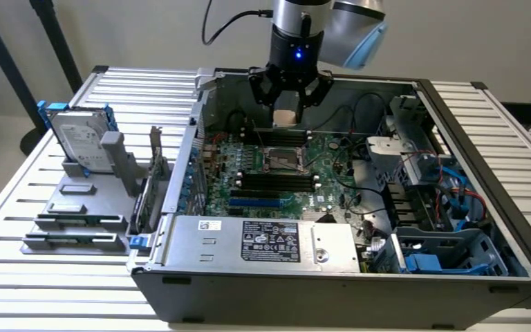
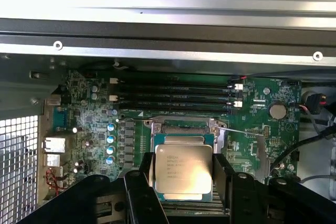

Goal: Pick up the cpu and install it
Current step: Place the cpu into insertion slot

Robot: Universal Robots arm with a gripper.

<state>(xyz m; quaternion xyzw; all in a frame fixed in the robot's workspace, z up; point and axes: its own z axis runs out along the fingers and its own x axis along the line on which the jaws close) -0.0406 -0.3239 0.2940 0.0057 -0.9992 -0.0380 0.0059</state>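
Jaws clench the cpu [image 2: 182,170] by two opposite edges, holding it flat above the socket [image 2: 184,127] on the motherboard [image 2: 252,129] inside the case [image 1: 339,294]. Light, stiff and slick-topped, it probably has a fragile underside, so edge-only contact suits it.

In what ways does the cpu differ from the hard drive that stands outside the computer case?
The cpu is small and square; the hard drive is larger and oblong. The cpu is held between the jaws of the gripper over the motherboard; the hard drive stands upright in a grey rack. The hard drive has a blue bracket; the cpu has none. Both have silvery metal faces.
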